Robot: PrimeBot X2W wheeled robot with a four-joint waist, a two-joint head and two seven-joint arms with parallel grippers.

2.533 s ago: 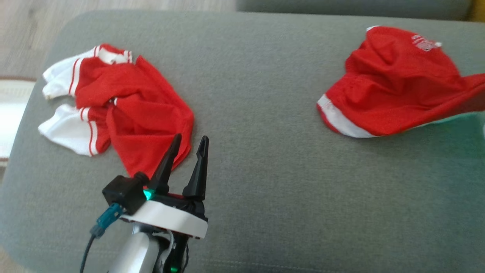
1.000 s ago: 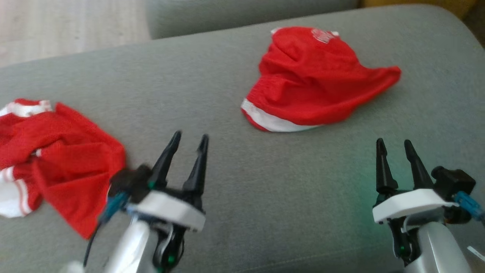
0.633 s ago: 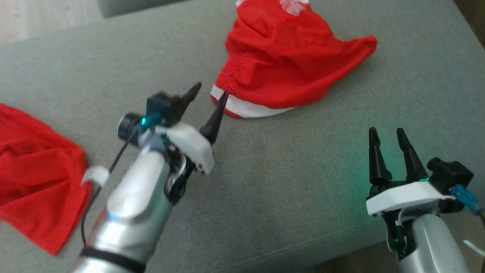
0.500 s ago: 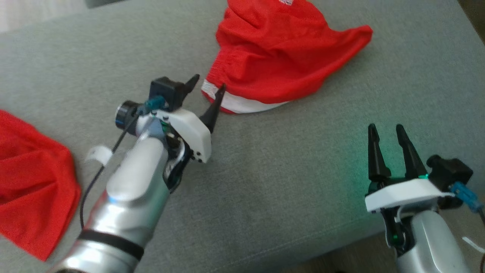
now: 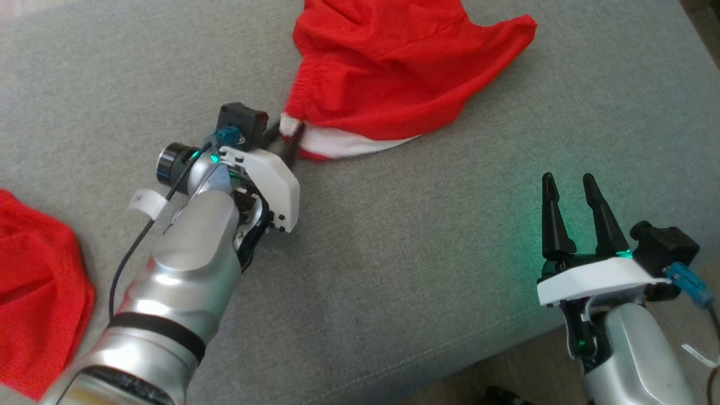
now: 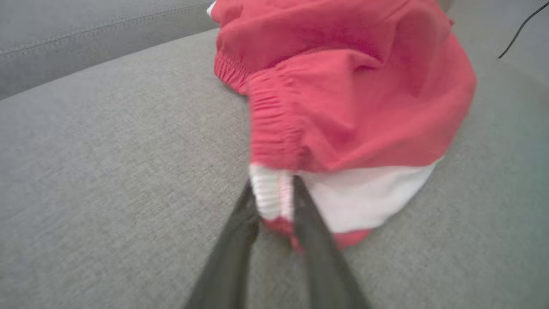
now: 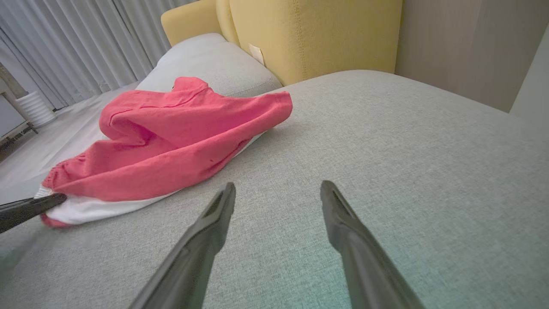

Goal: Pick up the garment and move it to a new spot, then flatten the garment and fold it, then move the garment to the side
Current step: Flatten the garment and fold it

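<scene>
While lying crumpled toward the back of the cushion point(image 5: 394, 253), the garment point(image 5: 394, 73) is showing red cloth over a white band point(image 6: 274, 197).

Left gripper point(image 5: 288, 135) is reaching across to the garment's near-left corner. Its fingers are flanking the end of the band, with cloth bunching between them and touching both. It looks to be pinching the band; how firmly, I cannot tell. Right gripper point(image 5: 567, 179) is hovering over bare cushion near the front edge, well apart from the garment, jaws standing wide, holding nothing. Other garment point(image 5: 34, 292) is lying at the far left, well apart.

Judging the step: taking hold of a corner to tug the garment flat.

What I am watching for:
- Hold is sitting at the very tip of the band. If the pinch is shallow, the elastic may be slipping free once the pull comes on.
- Only one corner is being held. On tugging, the rest will likely be dragging in a twisted bunch, making flattening harder.
- Fingertips are working low against the cushion. They may be catching the upholstery along with the cloth and dragging it.
- Tugging far leftward risks landing on the other garment and tangling the two.
</scene>
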